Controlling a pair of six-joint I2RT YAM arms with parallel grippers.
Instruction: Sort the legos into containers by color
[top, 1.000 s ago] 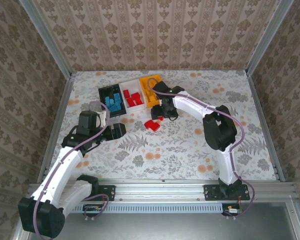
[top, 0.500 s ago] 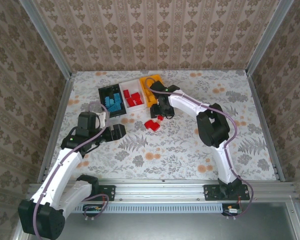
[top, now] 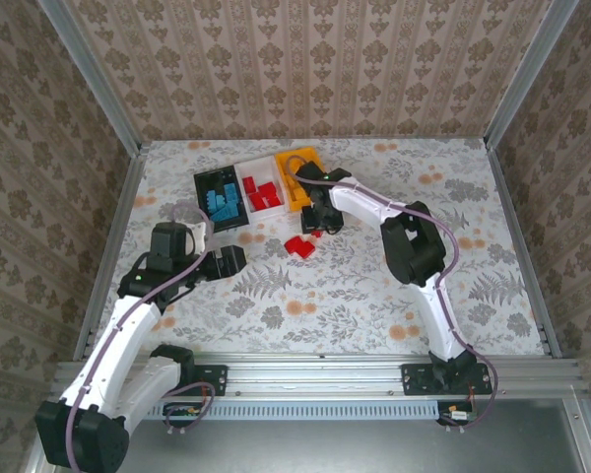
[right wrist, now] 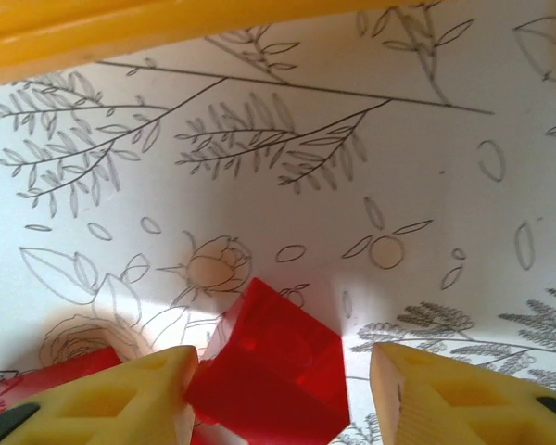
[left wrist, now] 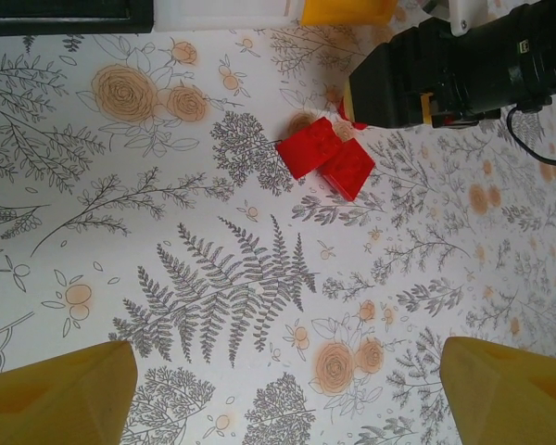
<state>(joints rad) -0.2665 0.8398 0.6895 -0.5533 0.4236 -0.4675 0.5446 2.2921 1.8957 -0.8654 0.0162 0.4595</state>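
the right pincer [right wrist: 280,366] sits low on the bench [top: 374,296], just in front of the orange-yellow bin [top: 294,202]. its yellow fingers stand astride a red brick [right wrist: 259,338]: one pad touches it, the other is slightly apart, so it is not gripped. two loose red bricks [left wrist: 326,159] lie touching each other nearby. the left pincer [left wrist: 287,352] hovers wide open, holding nothing. blue bricks [top: 222,202] fill the black bin [top: 198,185], and sorted red bricks [top: 261,190] lie in the white bin [top: 272,211].
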